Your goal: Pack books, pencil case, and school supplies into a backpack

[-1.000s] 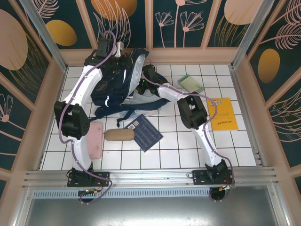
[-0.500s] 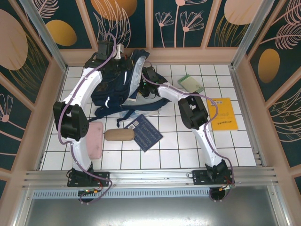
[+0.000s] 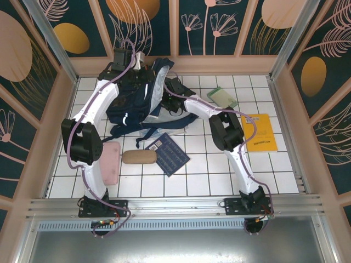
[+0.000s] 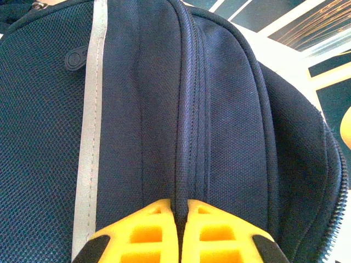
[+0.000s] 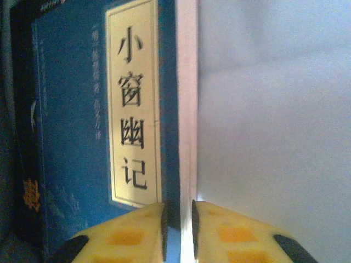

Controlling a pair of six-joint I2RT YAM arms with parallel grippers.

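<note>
The navy backpack [image 3: 137, 107] lies at the back left of the tiled table, its mouth facing right. At its top, my left gripper [image 3: 136, 70] is shut, the yellow fingers [image 4: 137, 233] pinching a raised seam of the backpack fabric [image 4: 137, 109]. My right gripper [image 3: 171, 90] is at the backpack's mouth, its jaws closed on the edge of a blue book [image 5: 77, 120] with a pale label of dark characters. On the table lie a navy book [image 3: 169, 154], a yellow book [image 3: 260, 132], a small green book [image 3: 225, 98], a tan pouch [image 3: 139, 157] and a pink case [image 3: 111, 163].
Wooden-framed painted walls close in the table on three sides. A metal rail [image 3: 175, 205] runs along the near edge by the arm bases. The right arm's elbow [image 3: 224, 131] rises between the navy book and the yellow book.
The right gripper has closed its jaws on the blue book's edge and shifted slightly further toward the backpack's mouth. The left gripper still pinches the backpack.
</note>
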